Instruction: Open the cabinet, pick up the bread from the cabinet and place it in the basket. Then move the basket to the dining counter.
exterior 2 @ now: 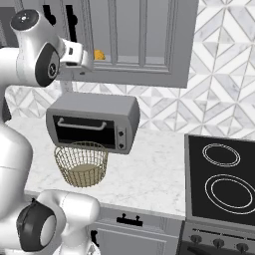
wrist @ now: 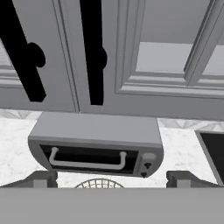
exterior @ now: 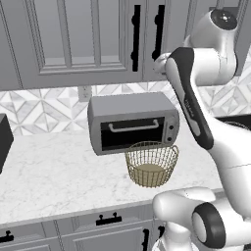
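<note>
The grey cabinet (exterior: 78,39) hangs above the counter with both doors shut. Its two black bar handles (wrist: 92,52) stand side by side at the seam. The bread (exterior 2: 99,55) is a small orange lump that shows behind the door's pane, just right of my hand. My gripper (wrist: 113,179) is raised in front of the doors, a short way off the handles. It is open, its fingertips (wrist: 41,178) wide apart with nothing between them. It also appears as a white hand, the gripper (exterior 2: 82,55), by the door's lower edge. The tan wire basket (exterior: 151,164) stands empty before the toaster oven. The dining counter is out of view.
A grey toaster oven (exterior: 132,122) sits against the patterned backsplash, right behind the basket. A black cooktop (exterior 2: 221,179) lies to the right. A dark appliance (exterior: 4,139) stands at the counter's left end. Grey drawers (exterior: 108,219) run under the marble counter (exterior: 59,171).
</note>
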Motion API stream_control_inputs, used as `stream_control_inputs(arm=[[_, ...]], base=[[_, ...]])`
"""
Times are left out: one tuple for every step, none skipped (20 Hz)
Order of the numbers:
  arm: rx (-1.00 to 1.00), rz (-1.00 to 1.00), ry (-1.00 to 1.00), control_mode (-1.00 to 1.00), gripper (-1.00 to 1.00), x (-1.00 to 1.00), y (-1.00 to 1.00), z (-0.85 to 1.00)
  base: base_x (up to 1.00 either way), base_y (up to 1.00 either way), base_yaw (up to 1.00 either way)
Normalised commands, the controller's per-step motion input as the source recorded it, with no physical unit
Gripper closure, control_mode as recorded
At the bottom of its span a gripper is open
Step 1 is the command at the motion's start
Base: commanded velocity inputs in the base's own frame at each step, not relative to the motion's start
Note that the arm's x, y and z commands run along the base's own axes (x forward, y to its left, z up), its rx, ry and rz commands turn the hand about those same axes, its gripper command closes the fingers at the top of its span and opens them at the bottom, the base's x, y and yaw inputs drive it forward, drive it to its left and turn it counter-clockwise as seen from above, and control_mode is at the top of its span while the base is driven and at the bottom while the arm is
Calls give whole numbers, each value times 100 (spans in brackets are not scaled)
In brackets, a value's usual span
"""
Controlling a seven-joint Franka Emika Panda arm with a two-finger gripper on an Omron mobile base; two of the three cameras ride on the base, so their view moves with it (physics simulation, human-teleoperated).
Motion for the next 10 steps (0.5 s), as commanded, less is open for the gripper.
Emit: stream_control_inputs(arm=[[0, 0, -13, -100, -100, 27, 0, 44], [0, 0, -18, -100, -100, 31, 0, 45], [-1, 0, -19, -100, -100, 30, 0, 45], [-2, 0, -16, -100, -100, 25, 1, 44], [-2, -1, -11, -100, -100, 34, 4, 41], [-3, -2, -11, -100, -100, 28, 5, 41], [-2, 0, -10, -100, -100, 34, 4, 30], [-2, 0, -8, -100, -100, 35, 6, 24], [-3, 0, -5, -100, -100, 39, 19, 19], [-3, 0, -4, -100, -100, 41, 24, 19]], base=[[0, 0, 0], [0, 0, 0], [0, 0, 0], [0, 0, 0], [0, 0, 0], [0, 0, 0], [0, 0, 0], [0, 0, 0], [0, 0, 0], [0, 0, 0]])
